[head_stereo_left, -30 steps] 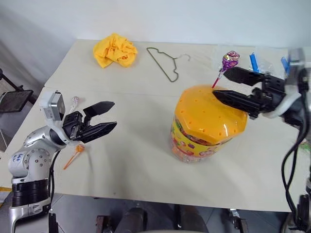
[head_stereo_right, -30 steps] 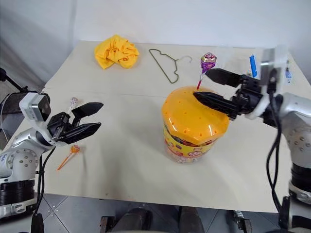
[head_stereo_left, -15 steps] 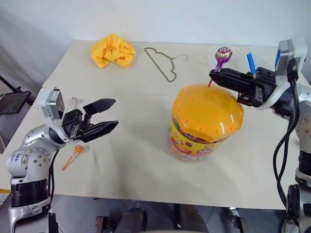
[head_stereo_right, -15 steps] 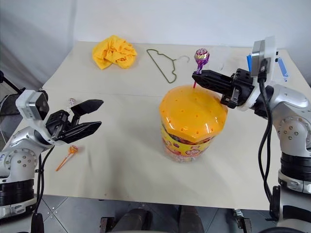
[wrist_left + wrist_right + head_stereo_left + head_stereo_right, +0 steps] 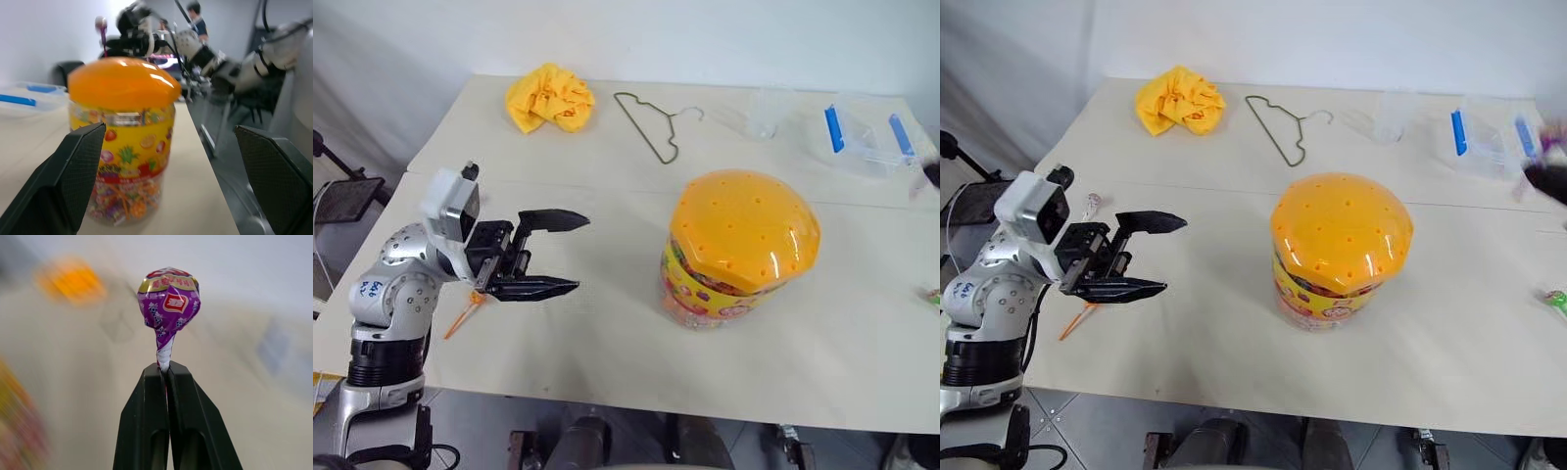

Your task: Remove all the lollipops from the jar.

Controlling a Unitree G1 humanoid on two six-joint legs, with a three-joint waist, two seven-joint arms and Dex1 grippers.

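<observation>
Right gripper (image 5: 166,377) pinched on purple lollipop (image 5: 168,296), clear of jar (image 5: 741,245). Left gripper (image 5: 563,255) wide, empty. Orange (image 5: 462,315) & green (image 5: 1556,299) already on table; lid looks bare, nearly done imo.

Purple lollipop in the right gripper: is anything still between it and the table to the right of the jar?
Nothing visible. The right gripper is shut on the purple lollipop, clear of the jar. The table right of the jar is bare, apart from a green lollipop at the far right edge.
</observation>
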